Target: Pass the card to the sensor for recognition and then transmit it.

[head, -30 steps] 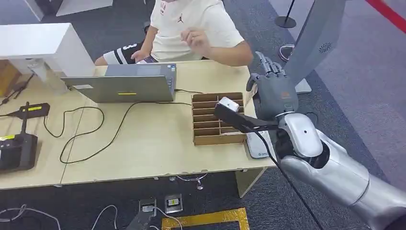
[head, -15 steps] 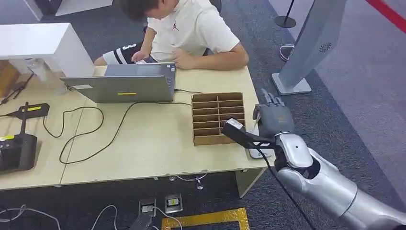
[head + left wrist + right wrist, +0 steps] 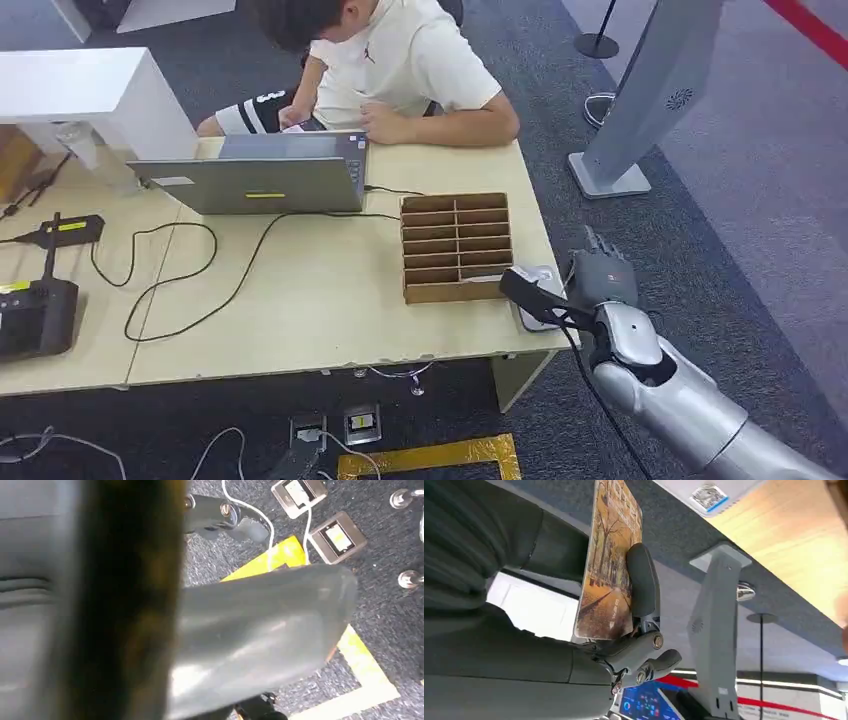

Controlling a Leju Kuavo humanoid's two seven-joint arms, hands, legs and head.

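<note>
1. The right hand (image 3: 603,277) is coming down. A second ago it was up high over the far corner of the desk (image 3: 330,300); now it is low, just off the desk's right edge, beside the white sensor (image 3: 541,295).
2. The right hand is pinching the card (image 3: 610,560) between its thumb and a finger (the card has a picture of yellow trees on it). The card is standing on its edge in the hand, in the air, not on the desk.
3. I think the hand is bringing the card down to the sensor so it can be read. Passing it on is not done yet.
4. The brown box (image 3: 455,246) with many little slots is sitting on the desk next to the sensor. All the slots look empty but the front right one, which has something white in it.
5. The left hand (image 3: 260,640) is hanging down over the floor. Its fingers are spread.
</note>
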